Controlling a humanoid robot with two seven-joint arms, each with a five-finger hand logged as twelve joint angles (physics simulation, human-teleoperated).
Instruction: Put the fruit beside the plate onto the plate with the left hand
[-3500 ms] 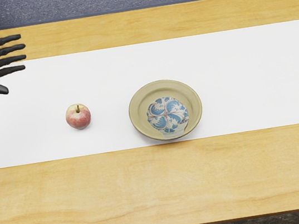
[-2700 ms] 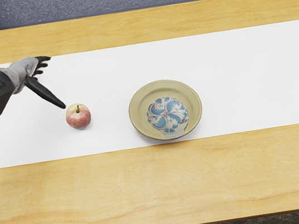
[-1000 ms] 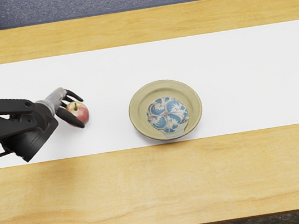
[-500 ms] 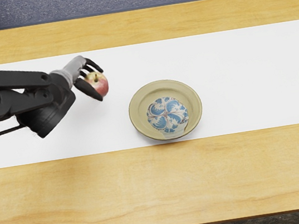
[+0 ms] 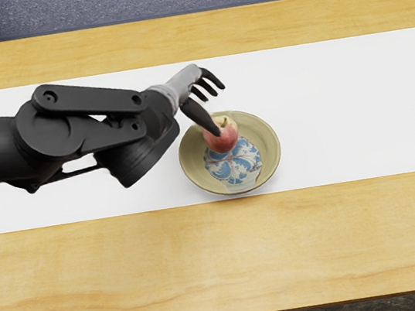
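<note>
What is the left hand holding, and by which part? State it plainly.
Nothing seems gripped. The left hand has its fingers spread clear of the apple, which sits in the plate; only the thumb lies across the apple's upper left.

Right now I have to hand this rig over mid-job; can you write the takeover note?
Left hand: open over the plate's upper left, four fingers spread away from the apple, thumb across its left side; contact unclear.
Right hand: not in view.
Apple: inside the rim of the plate, over the blue pattern.
Done: apple looks set down on the plate.
Left: lift the thumb clear, pull the arm away, check the apple rests.
</note>
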